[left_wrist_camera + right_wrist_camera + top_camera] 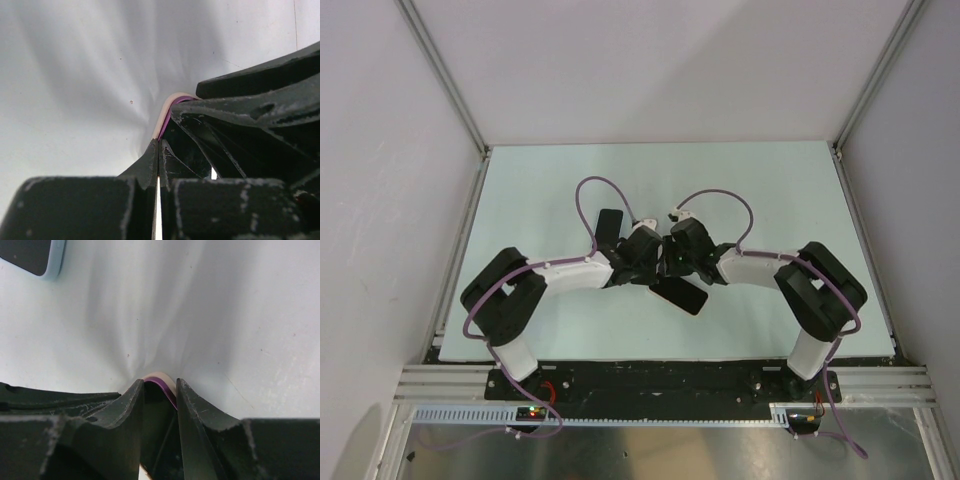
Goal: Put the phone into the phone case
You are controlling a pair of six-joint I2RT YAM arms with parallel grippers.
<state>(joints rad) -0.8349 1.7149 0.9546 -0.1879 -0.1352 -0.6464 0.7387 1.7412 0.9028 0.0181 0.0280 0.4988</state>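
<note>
The phone (610, 224), a dark slab with a pale rim, lies flat on the table just beyond the left wrist; in the right wrist view only its corner (35, 257) shows, at the top left. The black phone case (682, 296) sticks out below where the two grippers meet. My right gripper (671, 264) (160, 385) is closing on the case's rounded corner, whose purple and cream edge (159, 376) shows between the fingers. My left gripper (648, 264) (158, 142) is shut and pinches the case's cream edge (169, 102).
The pale table (770, 200) is bounded by metal frame rails (460, 240) on the left, right and front. White walls rise behind it. Purple cables (592, 190) loop above both wrists. The right gripper's black body (260, 100) fills the right of the left wrist view.
</note>
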